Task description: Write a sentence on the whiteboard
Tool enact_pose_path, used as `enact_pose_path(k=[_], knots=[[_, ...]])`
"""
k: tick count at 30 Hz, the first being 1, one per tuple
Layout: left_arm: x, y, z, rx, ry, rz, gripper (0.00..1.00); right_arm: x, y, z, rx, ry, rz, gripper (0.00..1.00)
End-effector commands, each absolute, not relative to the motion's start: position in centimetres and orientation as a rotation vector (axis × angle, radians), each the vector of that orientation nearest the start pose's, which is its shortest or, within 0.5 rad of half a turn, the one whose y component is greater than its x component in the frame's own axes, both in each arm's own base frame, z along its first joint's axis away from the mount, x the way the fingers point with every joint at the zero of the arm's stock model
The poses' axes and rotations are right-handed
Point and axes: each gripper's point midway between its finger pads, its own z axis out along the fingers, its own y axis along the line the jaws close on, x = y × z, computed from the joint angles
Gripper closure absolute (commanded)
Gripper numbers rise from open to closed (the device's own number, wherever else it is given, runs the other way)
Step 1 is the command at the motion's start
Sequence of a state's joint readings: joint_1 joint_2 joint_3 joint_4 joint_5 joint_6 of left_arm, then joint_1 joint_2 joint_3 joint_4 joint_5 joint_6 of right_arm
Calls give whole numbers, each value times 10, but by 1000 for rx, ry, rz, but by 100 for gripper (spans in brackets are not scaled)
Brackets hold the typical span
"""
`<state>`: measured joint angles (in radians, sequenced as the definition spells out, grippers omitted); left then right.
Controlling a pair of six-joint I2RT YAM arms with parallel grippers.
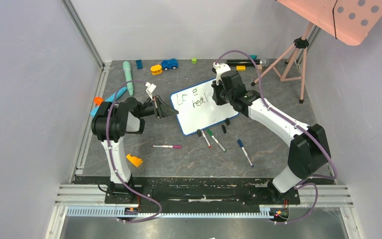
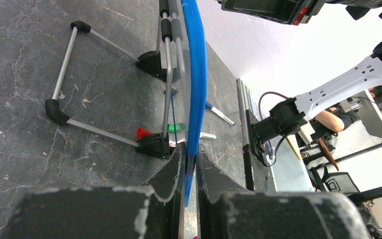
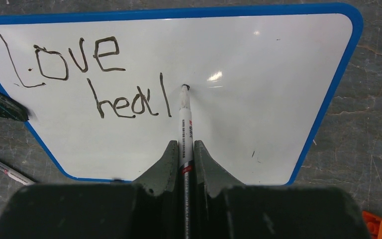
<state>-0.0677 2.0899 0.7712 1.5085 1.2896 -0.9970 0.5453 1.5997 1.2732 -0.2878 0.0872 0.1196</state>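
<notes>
Grey stone-patterned worktop (image 1: 179,162) carries the whiteboard (image 1: 206,119), which sits between the 2 arms. Left claw (image 2: 191,158) is pinched narrow on the whiteboard's blue frame at its left edge, apparently steadying it. Right claw (image 3: 184,152) grips a marker (image 3: 184,114); its long axis points straight up the whiteboard's face, tip touching just right of the "l". The sentence (image 3: 94,74) reads "Love heal" on 2 lines. I judge the "s" comes next, rightward onto bare white.
</notes>
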Motion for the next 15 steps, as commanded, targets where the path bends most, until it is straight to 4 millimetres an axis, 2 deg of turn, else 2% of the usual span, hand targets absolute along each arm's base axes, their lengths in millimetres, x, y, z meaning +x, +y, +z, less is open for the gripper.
enact_pose_path(k=[1, 15], knots=[[334, -204, 116, 594, 1703, -1686, 98, 405, 237, 191, -427, 2118, 320, 100], [334, -203, 116, 593, 1703, -1685, 98, 390, 231, 175, -446, 2153, 325, 100]])
